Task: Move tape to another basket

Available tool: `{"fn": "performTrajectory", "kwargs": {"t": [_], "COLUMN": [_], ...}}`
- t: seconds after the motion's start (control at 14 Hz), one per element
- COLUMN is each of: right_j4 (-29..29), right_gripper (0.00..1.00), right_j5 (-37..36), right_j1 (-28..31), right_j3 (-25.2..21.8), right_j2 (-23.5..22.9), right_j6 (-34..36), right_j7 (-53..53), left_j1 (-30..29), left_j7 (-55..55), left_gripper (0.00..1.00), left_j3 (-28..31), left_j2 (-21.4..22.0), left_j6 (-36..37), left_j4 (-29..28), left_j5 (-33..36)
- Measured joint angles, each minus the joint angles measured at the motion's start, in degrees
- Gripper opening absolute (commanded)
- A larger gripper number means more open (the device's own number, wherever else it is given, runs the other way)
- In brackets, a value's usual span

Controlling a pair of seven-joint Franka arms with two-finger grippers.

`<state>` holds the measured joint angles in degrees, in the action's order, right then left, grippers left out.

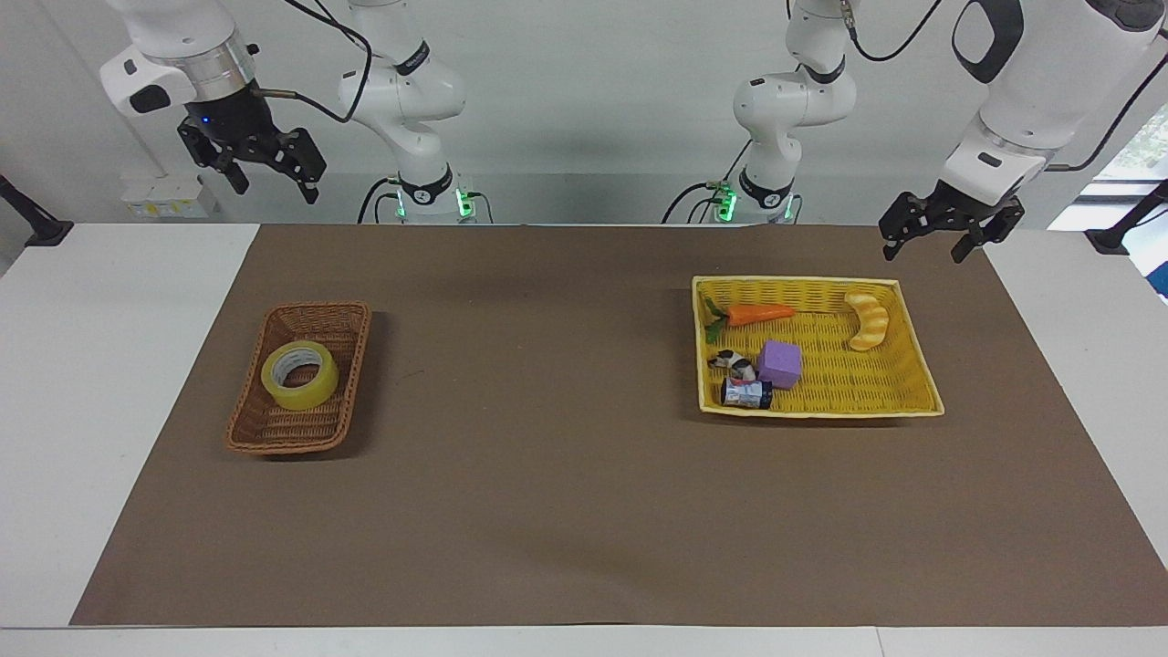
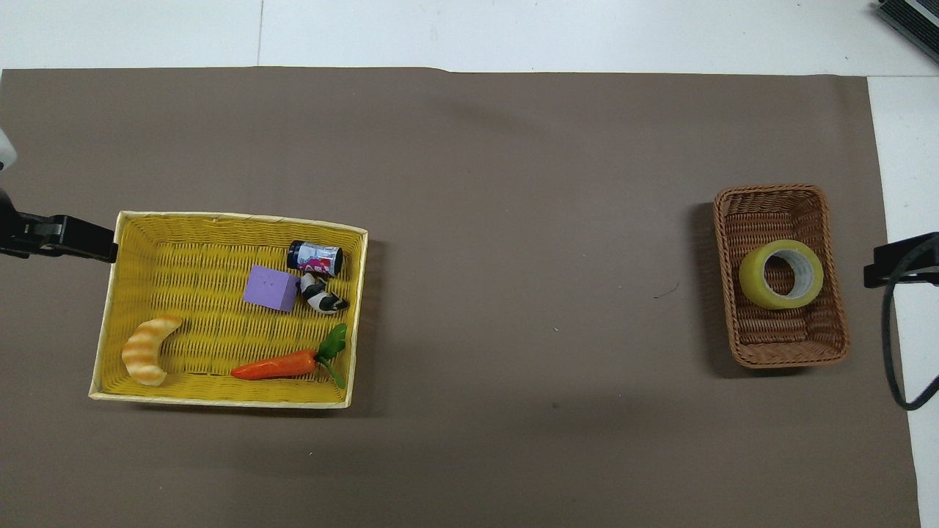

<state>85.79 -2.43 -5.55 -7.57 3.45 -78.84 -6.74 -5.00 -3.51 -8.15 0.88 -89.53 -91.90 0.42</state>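
The tape [image 1: 299, 375] rests in the brown wicker basket [image 1: 265, 429], lying flat so that its open core faces up. The basket's long axis runs from the robots' edge toward the opposite edge, and the basket stands toward the right arm's end of the counter [image 1: 109, 365].

A yellow basket [image 1: 912, 383] toward the left arm's end holds a carrot [image 1: 759, 314], a croissant [image 1: 869, 321], a purple cube [image 1: 780, 363], a small can [image 1: 745, 393] and a black-and-white figure [image 1: 735, 363].

The right gripper [image 1: 270, 178] hangs high above the right arm's end of the counter, open and empty. The left gripper [image 1: 927, 239] hovers near the yellow basket's outer end, also open and empty.

The facing view shows both arms, their bases with green lights, and a pale wall. The overhead view shows only dark gripper tips at its 2 side edges, but reveals the tape's white inner core [image 2: 796, 273] and the can's printed label.

A brown mat [image 2: 513, 220] covers most of the white counter.
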Motion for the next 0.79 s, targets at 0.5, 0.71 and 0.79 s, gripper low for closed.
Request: {"fn": "performTrajectory", "kwargs": {"t": [0.5, 0.71, 0.79], "right_j4": [0.03, 0.16, 0.20], "right_gripper": [1.00, 1.00, 1.00], "right_j5": [0.21, 0.21, 0.21], "right_j1": [-0.08, -0.08, -0.08], "right_j3": [0.43, 0.43, 0.43], "right_j2": [0.01, 0.01, 0.01], "right_j6": [-1.42, -3.13, -3.13], "right_j7": [0.14, 0.14, 0.14], "left_j1": [0.00, 0.00, 0.00], "left_j7": [0.00, 0.00, 0.00], "left_gripper": [1.00, 1.00, 1.00], "left_j3": [0.00, 0.00, 0.00], "left_j2": [0.00, 0.00, 0.00], "left_j6": [0.00, 0.00, 0.00], "left_j4": [0.00, 0.00, 0.00], "left_j5": [0.00, 0.00, 0.00]}}
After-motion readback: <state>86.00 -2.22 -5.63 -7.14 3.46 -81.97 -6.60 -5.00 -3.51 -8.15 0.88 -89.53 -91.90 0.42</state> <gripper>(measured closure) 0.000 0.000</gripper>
